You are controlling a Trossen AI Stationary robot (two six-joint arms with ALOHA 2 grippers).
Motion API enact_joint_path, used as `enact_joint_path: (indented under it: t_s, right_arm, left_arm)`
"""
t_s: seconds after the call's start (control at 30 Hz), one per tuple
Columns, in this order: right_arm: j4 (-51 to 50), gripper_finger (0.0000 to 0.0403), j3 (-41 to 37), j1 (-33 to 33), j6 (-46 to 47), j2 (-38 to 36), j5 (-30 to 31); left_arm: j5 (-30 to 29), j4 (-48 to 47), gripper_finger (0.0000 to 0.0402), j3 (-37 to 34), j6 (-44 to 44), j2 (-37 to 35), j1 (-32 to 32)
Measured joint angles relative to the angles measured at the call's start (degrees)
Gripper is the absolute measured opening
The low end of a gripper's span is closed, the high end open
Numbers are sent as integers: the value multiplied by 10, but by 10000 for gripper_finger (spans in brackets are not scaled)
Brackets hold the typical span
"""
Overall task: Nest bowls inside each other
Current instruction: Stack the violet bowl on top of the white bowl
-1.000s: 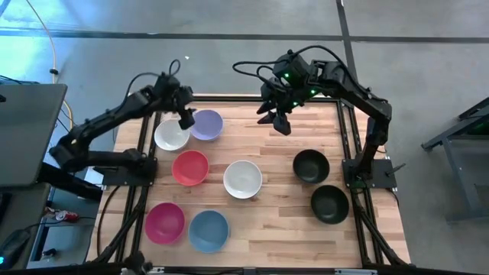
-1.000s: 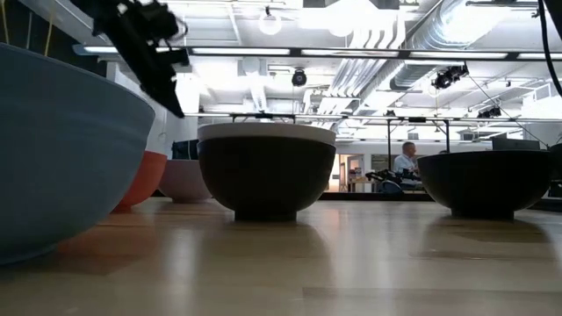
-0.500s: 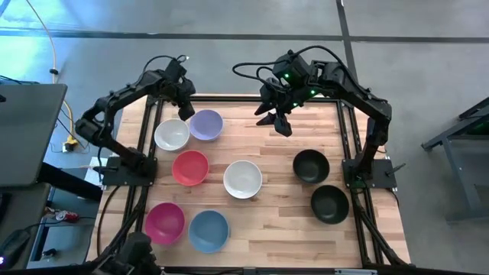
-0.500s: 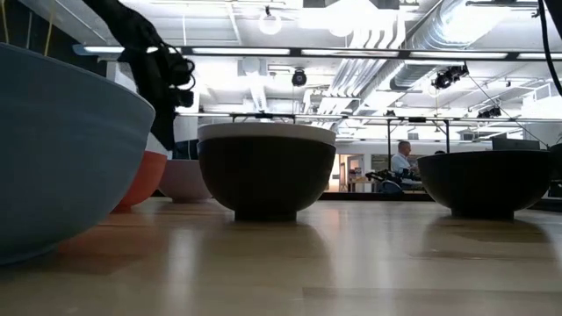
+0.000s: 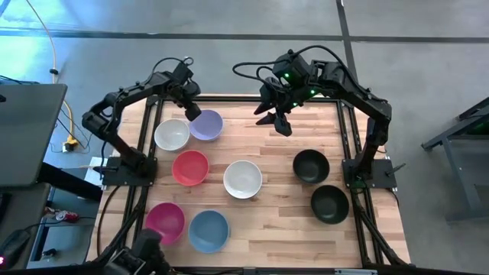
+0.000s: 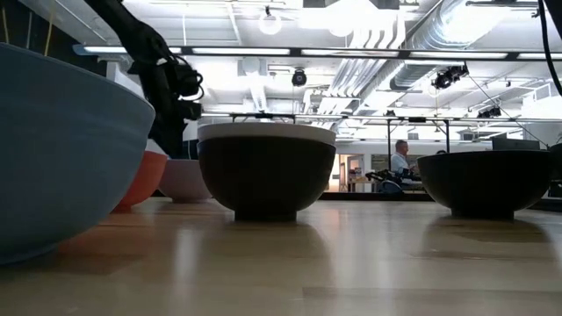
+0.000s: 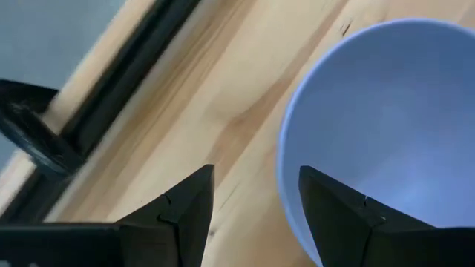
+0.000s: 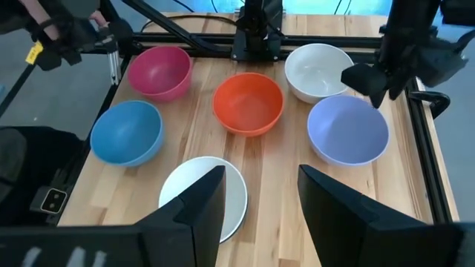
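Wooden surface (image 5: pixel 260 214): pale planks in a dark frame, carrying nine bowls, the middle white one nested in a black one
Lavender bowl (image 5: pixel 205 124): far left part of the surface, just beside the white bowl there; the left gripper sits over its far rim
Left gripper (image 5: pixel 189 109): low over the far edge of the lavender bowl, fingers apart, one on each side of the rim in the left wrist view, holding nothing
White bowl, far left (image 5: pixel 172 134): near the left frame rail, next to the lavender bowl
Red bowl (image 5: pixel 190 167): just nearer than the first white bowl and the lavender one
White bowl, middle (image 5: pixel 243 179): about the centre of the surface, right of the red bowl
Pink bowl (image 5: pixel 165 221): near left corner
Blue bowl (image 5: pixel 208 230): beside the pink bowl at the near edge; fills the left of the low view
Black bowl, far (image 5: pixel 311 166): right side, level with the middle white bowl
Black bowl, near (image 5: pixel 329 203): right side, closer to the near edge, apart from the other black ones
Right gripper (image 5: pixel 277 121): raised over the far middle of the surface, well clear of every bowl, fingers spread and empty
Person (image 6: pixel 401 160): far off in the room behind, seen in the low view
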Motion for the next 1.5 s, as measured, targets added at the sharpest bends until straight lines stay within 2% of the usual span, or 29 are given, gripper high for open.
enact_joint_path:
  t_s: [0.8, 1.2, 1.5]
  right_arm:
    - [4, 161, 0, 0, 14, 0, 0]
    - [4, 161, 0, 0, 15, 0, 0]
    - [6, 161, 0, 0, 11, 0, 0]
  left_arm:
    - [11, 16, 186, 0, -18, 30, -27]
    - [-20, 1, 185, 0, -16, 30, -27]
    - [-21, -7, 135, 0, -14, 30, -27]
